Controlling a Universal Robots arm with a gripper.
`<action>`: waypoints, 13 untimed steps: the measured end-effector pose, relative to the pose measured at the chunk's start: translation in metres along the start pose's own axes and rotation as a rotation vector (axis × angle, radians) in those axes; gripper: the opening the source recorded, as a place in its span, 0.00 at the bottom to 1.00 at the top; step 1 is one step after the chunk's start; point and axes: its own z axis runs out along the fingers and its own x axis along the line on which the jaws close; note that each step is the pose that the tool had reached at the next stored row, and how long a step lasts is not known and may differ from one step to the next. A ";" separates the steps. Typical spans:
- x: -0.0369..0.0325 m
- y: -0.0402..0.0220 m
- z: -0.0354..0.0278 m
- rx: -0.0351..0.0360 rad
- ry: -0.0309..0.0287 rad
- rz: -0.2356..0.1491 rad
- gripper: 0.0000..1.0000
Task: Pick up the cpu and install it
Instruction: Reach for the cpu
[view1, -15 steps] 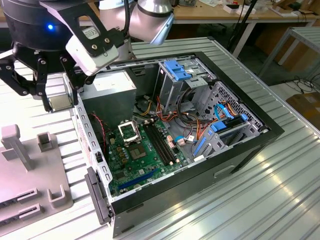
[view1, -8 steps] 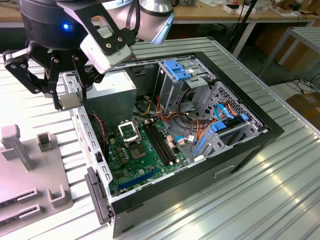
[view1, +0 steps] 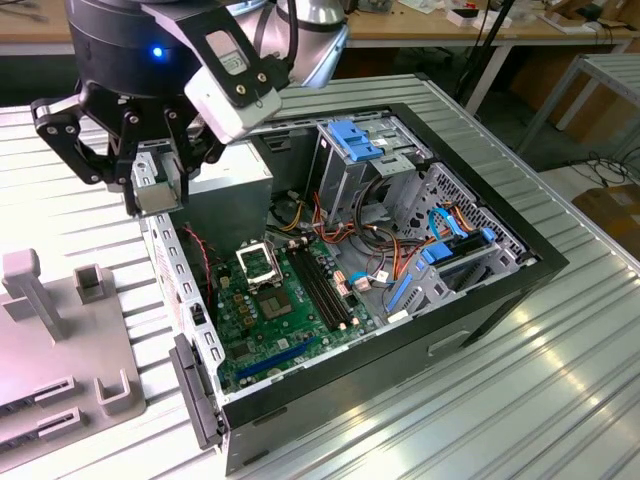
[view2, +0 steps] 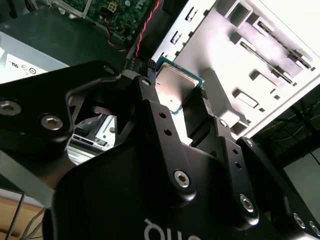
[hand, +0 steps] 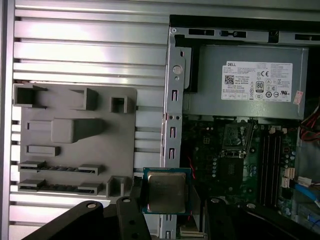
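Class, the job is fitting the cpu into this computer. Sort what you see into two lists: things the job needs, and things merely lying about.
Needed for the job:
- gripper
- cpu, held in the gripper
- socket on the motherboard

Merely there:
- grey holder tray
- power supply
- blue drive cage
- cables

Claw (view1: 158, 195) gripping cpu (hand: 166, 190) hangs over case wall (view1: 172, 262); socket (view1: 258, 264) clear above, power supply (hand: 240, 97) and drive cage (view1: 355, 160) flank it.
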 end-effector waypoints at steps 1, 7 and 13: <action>-0.0013 -0.0001 0.0000 0.0000 0.0000 0.000 0.47; -0.0093 -0.0005 -0.0003 0.0000 0.0002 0.000 0.47; -0.0196 -0.0010 -0.0007 -0.0001 0.0006 0.000 0.47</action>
